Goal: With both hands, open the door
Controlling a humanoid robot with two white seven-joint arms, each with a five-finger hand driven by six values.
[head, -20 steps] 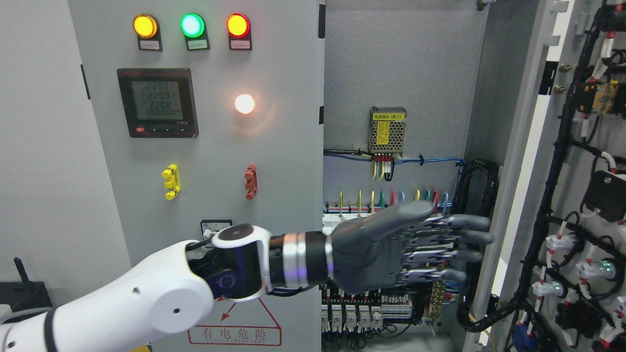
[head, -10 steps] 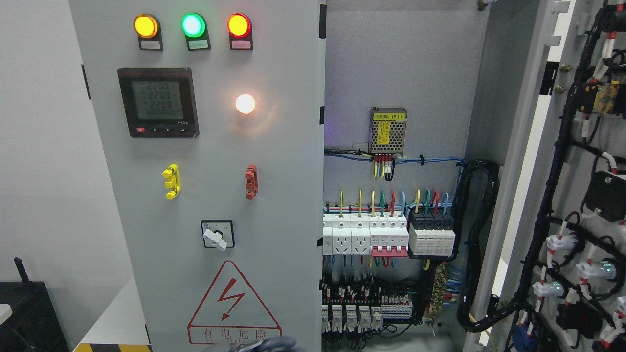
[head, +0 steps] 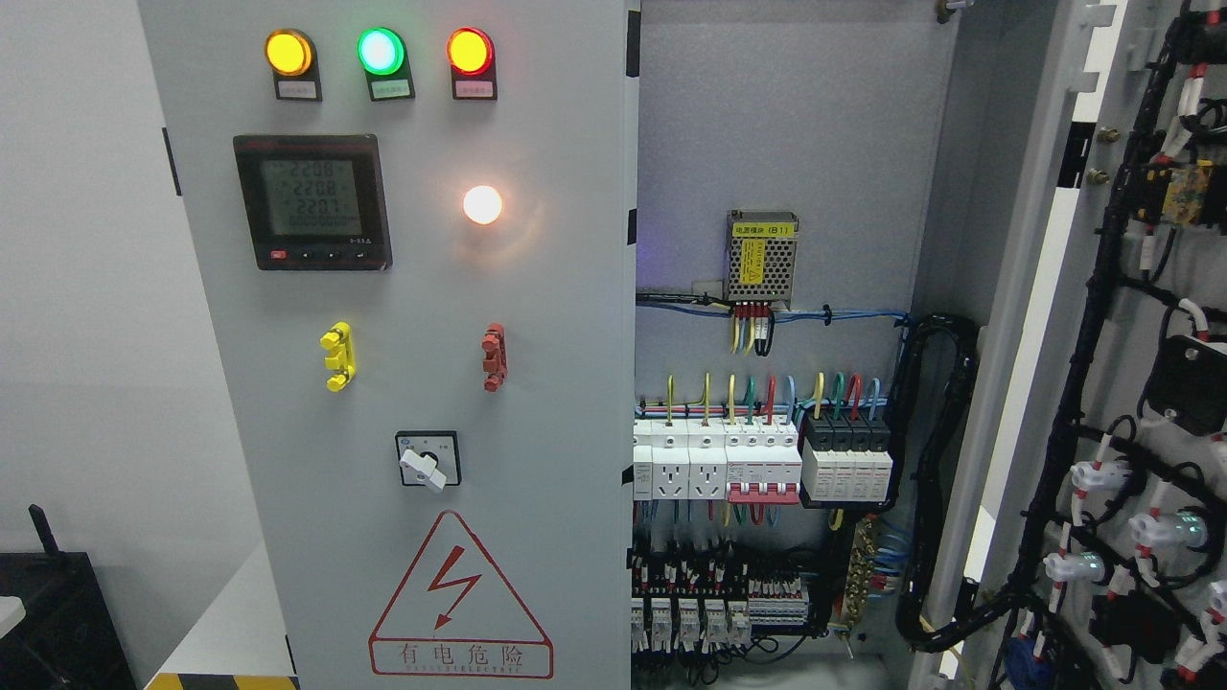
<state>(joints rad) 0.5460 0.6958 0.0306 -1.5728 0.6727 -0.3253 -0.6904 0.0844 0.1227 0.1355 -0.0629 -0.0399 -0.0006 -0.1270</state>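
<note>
A grey electrical cabinet fills the head view. Its left door (head: 537,383) stands shut and carries three lit indicator lamps (head: 380,50), a digital meter (head: 312,201), a white lamp (head: 482,204), a rotary switch (head: 428,460) and a red shock-warning triangle (head: 458,599). The right door (head: 1122,383) is swung wide open at the picture's right, its inner face showing black cable looms and components. The open bay (head: 776,316) shows a small power supply (head: 760,255) and rows of breakers (head: 762,465). Neither hand nor arm shows in this view.
Yellow (head: 336,356) and red (head: 493,356) handles sit on the left door. A thick black cable bundle (head: 935,479) runs down the bay's right side. A dark object (head: 53,613) and a hazard-striped edge (head: 220,680) lie at the lower left.
A second ago my left arm reached across with its open hand in front of the breakers. It dropped out through the bottom edge and is gone now. The doors have not moved.
</note>
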